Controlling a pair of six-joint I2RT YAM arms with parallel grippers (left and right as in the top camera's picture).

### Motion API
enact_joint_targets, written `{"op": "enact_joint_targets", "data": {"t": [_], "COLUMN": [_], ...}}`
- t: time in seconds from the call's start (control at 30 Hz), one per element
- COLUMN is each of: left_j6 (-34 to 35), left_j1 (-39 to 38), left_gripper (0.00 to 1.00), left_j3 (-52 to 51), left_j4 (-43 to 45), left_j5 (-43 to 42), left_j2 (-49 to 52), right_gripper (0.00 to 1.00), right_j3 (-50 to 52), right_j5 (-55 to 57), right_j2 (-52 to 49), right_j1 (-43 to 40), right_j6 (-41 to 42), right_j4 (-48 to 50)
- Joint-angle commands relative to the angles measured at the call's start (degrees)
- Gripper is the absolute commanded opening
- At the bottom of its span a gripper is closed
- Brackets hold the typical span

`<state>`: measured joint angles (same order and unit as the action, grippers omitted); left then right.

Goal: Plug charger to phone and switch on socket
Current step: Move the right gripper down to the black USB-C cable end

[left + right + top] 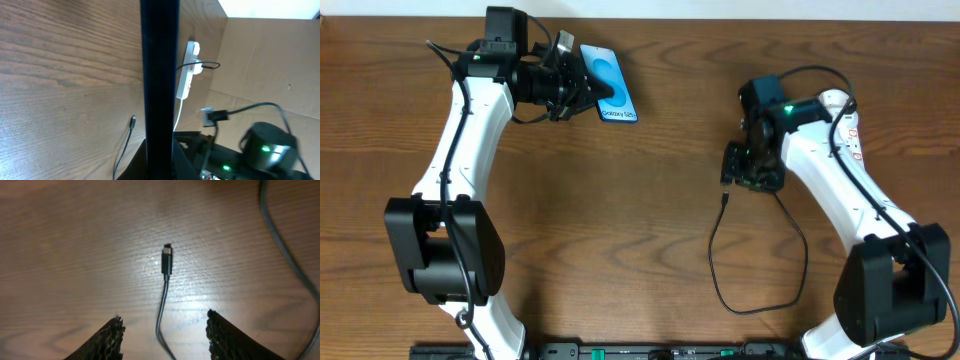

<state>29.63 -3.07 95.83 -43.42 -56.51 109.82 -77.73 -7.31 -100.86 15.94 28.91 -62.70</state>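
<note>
The left fingers [575, 85] are closed on the phone [610, 88], while the right fingers [225, 337] hang spread wide and empty over the charger [167, 262] tip lying on the bench [50, 230].

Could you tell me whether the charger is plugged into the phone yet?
Out: its connector lies loose on the table, apart from the phone.

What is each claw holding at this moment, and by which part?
The left claw grips the phone by one long side edge, about mid-length. The right claw holds nothing: it is open above the charger's connector tip.
</note>
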Motion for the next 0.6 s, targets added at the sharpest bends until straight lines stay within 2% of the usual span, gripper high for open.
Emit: {"op": "enact_joint_targets", "data": {"t": [0.0,0.13,0.27,0.37,0.57], "left_j6": [-1.8,-1.8,-1.8,-1.8,-1.8], "left_j1": [0.0,0.0,0.0,0.0,0.0], "left_gripper": [0.07,0.08,0.07,0.07,0.07], "left_j3": [0.8,0.8,0.8,0.8,0.8], "left_j4": [0.2,0.2,0.0,0.0,0.0], "left_j5": [-0.8,-0.8,-0.8,-0.8,-0.8], "left_j2": [-1.6,-1.6,-1.6,-1.6,-1.6], "right_gripper": [0.53,0.45,0.33,0.36,0.37], "right_j3": [6.9,12.8,17.2,19.2,19.9], "right_j5": [-3.0,-8.8,-7.0,-5.9,-3.7], "right_j2": [0.2,0.2,0.2,0.2,0.2], "right_j1": [0.3,0.2,0.2,0.1,0.1], "right_j6": [0.6,0.7,1.4,1.9,2.4], "right_j4": [4.9,12.1,16.3,18.3,19.9]}}
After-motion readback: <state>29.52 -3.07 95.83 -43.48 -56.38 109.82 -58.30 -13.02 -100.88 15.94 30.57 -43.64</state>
